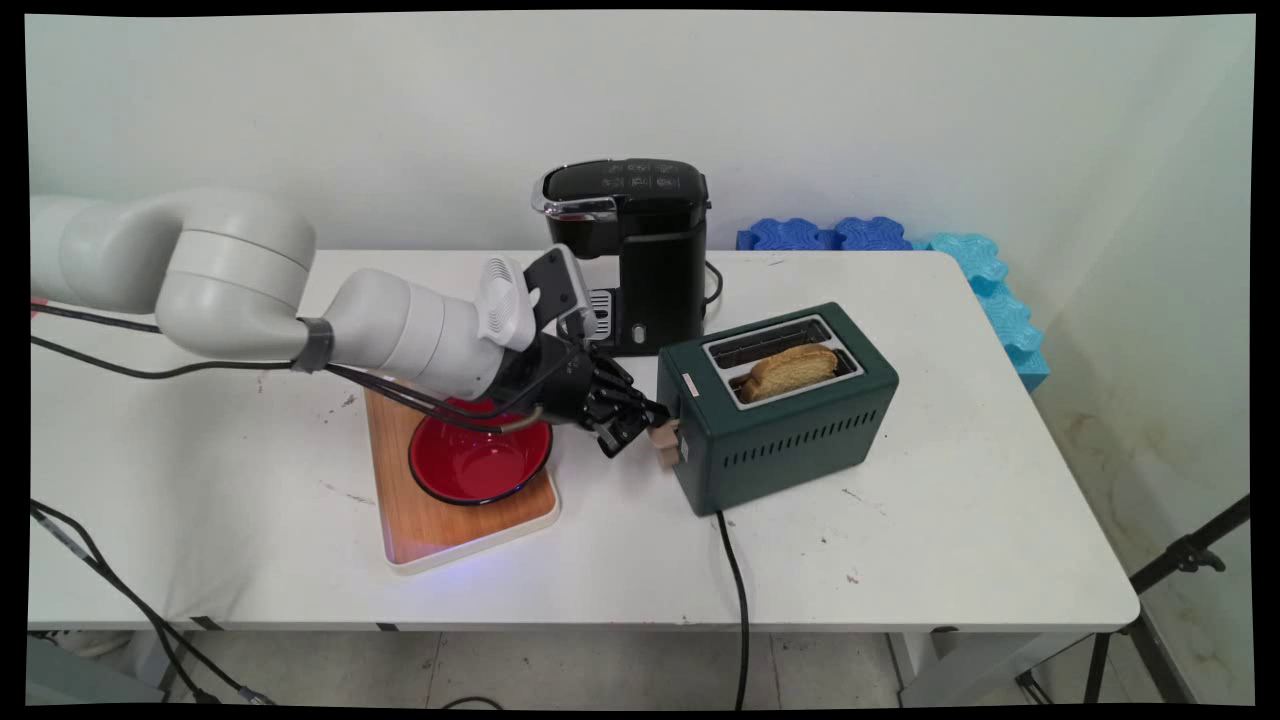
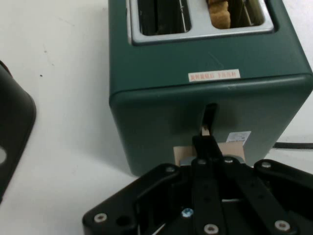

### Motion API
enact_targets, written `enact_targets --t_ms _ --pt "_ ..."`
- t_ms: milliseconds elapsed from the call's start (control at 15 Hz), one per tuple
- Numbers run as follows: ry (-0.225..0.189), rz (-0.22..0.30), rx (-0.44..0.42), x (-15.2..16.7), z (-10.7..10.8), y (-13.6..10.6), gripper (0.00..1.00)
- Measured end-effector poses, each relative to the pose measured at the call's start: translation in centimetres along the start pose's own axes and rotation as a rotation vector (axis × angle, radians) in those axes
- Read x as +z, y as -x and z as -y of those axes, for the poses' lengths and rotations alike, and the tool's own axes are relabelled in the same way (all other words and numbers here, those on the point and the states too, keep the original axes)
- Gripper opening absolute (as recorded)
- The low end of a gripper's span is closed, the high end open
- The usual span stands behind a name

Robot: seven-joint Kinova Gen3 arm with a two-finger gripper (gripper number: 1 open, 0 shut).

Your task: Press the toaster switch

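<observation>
A dark green two-slot toaster [image 1: 790,430] stands right of the table's middle, with a slice of toasted bread [image 1: 792,370] sticking up from its nearer slot. My gripper [image 1: 652,417] reaches in from the left to the toaster's end face. In the hand view the toaster [image 2: 195,93] fills the upper frame and the bread [image 2: 220,12] shows at the top edge. The gripper [image 2: 206,142] is shut, its fingertips pressed together right on top of the tan lever [image 2: 234,149] at the bottom of the vertical slot. Nothing is held between the fingers.
A black coffee machine [image 1: 630,250] stands behind the gripper, close to the arm. A red bowl [image 1: 480,462] sits on a wooden tray [image 1: 450,525] under the forearm. The toaster's black cord [image 1: 735,580] runs off the front edge. Blue foam pieces [image 1: 900,238] lie at the back right.
</observation>
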Motion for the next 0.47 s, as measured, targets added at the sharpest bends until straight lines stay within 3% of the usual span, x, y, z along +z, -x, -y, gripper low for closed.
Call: enact_targets --t_ms 467 --pt "0.005 -0.002 -0.016 0.55 0.11 0.70 0.00"
